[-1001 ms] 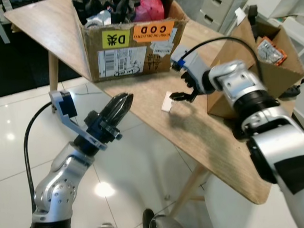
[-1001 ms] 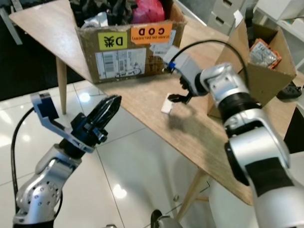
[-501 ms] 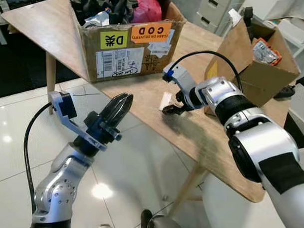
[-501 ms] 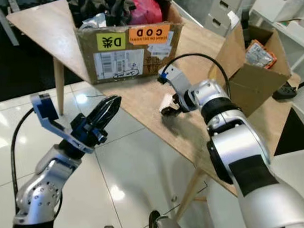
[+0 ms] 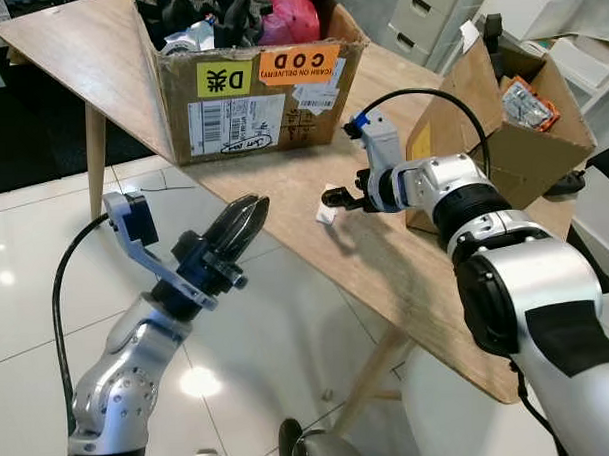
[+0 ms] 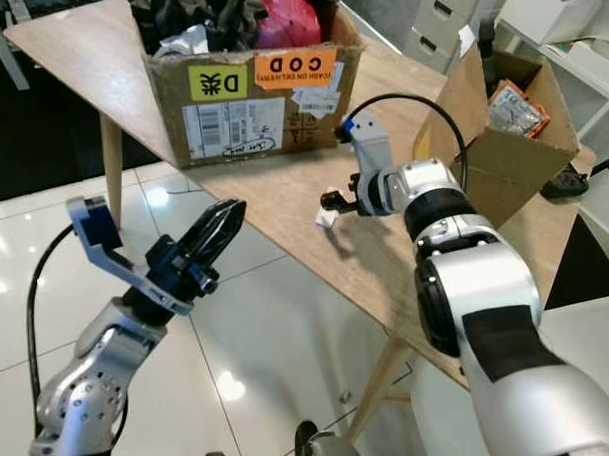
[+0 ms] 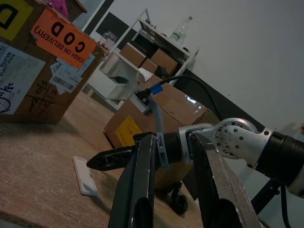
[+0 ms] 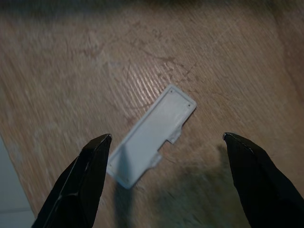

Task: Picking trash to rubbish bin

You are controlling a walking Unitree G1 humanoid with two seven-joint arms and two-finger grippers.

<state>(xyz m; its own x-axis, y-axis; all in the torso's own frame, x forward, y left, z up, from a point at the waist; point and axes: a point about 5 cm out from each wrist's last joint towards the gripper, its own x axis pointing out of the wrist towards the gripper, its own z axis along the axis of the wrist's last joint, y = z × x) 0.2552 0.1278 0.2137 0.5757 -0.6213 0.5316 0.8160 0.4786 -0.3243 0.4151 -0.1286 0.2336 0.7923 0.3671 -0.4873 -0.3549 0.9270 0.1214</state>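
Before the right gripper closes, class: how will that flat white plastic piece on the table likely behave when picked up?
The white plastic piece looks thin with crisp moulded edges, so probably stiff and very light. It lies flat on the wooden table, so the right gripper, fingers open astride it, may push it sliding rather than lift it.

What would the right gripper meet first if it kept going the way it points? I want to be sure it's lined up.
Most likely the white plastic piece, lying flat on the wooden table between the open right gripper's fingertips; depth is unclear.
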